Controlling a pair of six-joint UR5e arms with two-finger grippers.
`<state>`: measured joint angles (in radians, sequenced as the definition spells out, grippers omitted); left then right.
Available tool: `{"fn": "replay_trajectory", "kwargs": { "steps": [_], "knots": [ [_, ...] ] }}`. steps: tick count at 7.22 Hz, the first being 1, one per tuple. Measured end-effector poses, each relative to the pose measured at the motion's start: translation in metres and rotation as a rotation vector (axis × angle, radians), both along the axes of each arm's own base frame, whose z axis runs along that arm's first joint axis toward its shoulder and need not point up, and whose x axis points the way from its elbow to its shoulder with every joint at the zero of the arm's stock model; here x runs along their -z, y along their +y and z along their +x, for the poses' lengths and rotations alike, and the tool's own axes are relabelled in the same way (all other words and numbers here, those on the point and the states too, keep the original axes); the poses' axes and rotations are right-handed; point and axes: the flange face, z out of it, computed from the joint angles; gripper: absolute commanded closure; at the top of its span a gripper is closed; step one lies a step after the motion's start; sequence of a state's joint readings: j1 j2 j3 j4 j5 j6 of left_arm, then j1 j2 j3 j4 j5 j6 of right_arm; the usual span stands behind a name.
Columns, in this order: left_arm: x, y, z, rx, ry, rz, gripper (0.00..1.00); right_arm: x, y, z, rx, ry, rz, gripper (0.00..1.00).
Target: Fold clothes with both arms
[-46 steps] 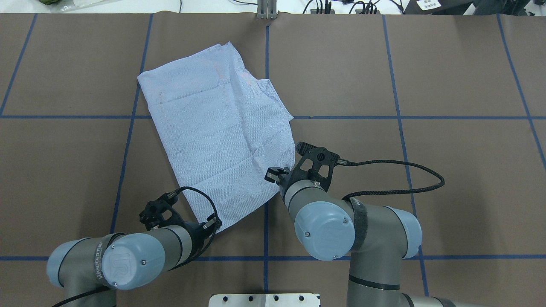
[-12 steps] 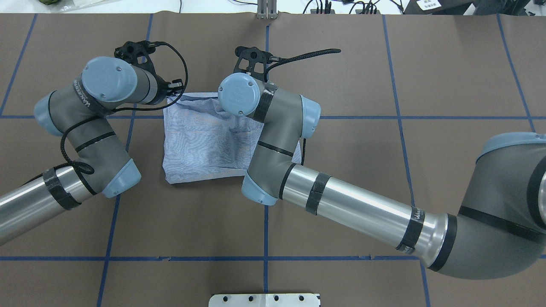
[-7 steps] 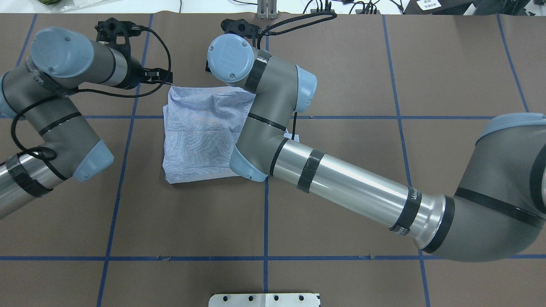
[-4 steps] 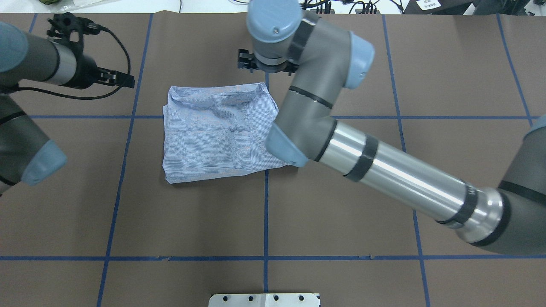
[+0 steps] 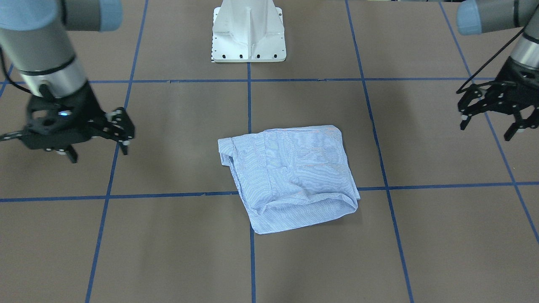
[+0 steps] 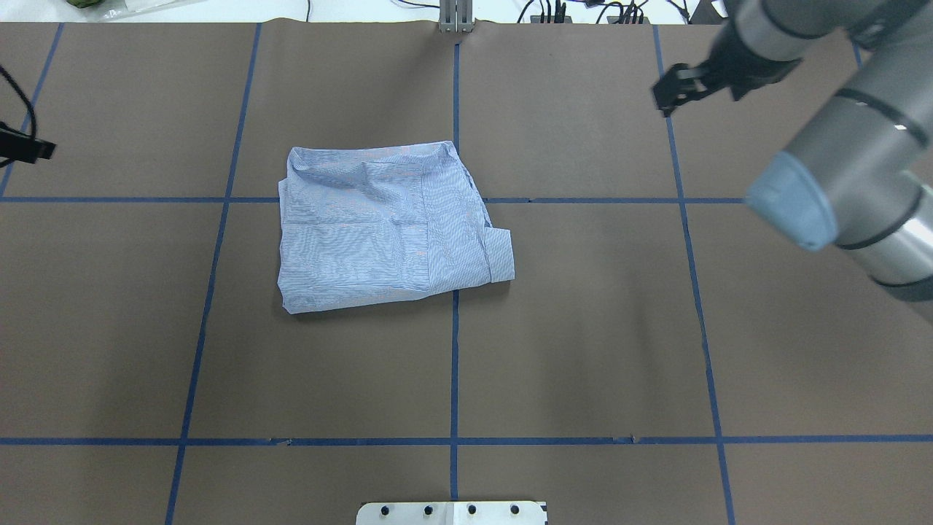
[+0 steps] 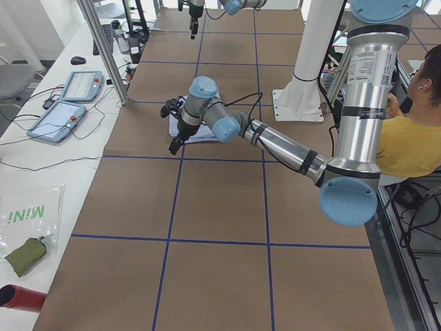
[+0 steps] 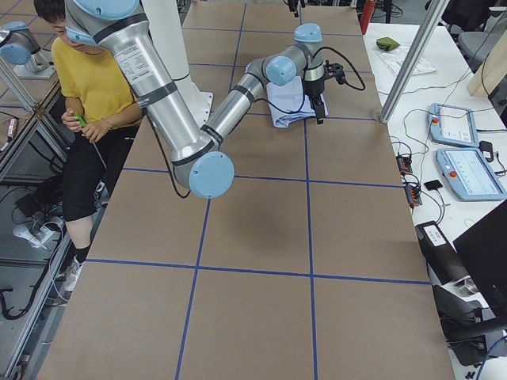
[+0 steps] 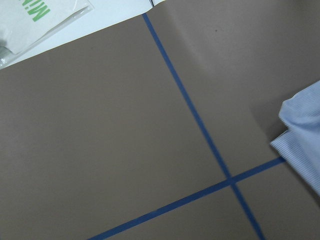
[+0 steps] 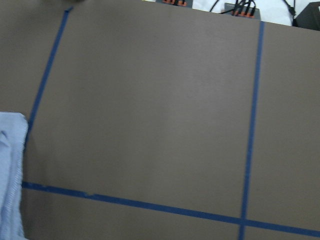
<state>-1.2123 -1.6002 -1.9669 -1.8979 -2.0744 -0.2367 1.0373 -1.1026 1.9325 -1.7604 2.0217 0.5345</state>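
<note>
On table (image 6: 583, 328), folded shirt (image 6: 379, 226), left pincer (image 5: 486, 126), right pincer (image 5: 99, 151) spread

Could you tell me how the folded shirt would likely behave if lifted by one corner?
The shirt looks thin and wrinkled, so it would probably droop and unfold. Its loosely stacked layers and protruding cuff would likely slip apart. It appears light, so a push might bunch it on the table.
</note>
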Motion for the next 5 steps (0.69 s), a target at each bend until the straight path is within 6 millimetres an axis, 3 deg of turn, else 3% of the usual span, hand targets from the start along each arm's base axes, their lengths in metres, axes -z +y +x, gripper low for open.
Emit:
{"fn": "replay_trajectory", "kwargs": {
  "steps": [2,3,4,5],
  "knots": [
    [-0.034,0.012,-0.069,-0.034,-0.085,0.055,0.00,-0.107,0.023,0.137,0.143,0.023,0.023,0.00],
    [-0.050,0.022,-0.095,-0.036,-0.102,0.053,0.00,-0.163,0.047,0.204,0.185,0.024,0.028,0.00],
    [-0.069,0.036,-0.117,-0.026,-0.094,0.020,0.00,-0.213,0.080,0.251,0.193,0.023,0.000,0.00],
    [-0.097,0.049,-0.132,-0.009,-0.086,-0.041,0.00,-0.258,0.115,0.277,0.183,0.018,-0.062,0.00]
  ]
}}
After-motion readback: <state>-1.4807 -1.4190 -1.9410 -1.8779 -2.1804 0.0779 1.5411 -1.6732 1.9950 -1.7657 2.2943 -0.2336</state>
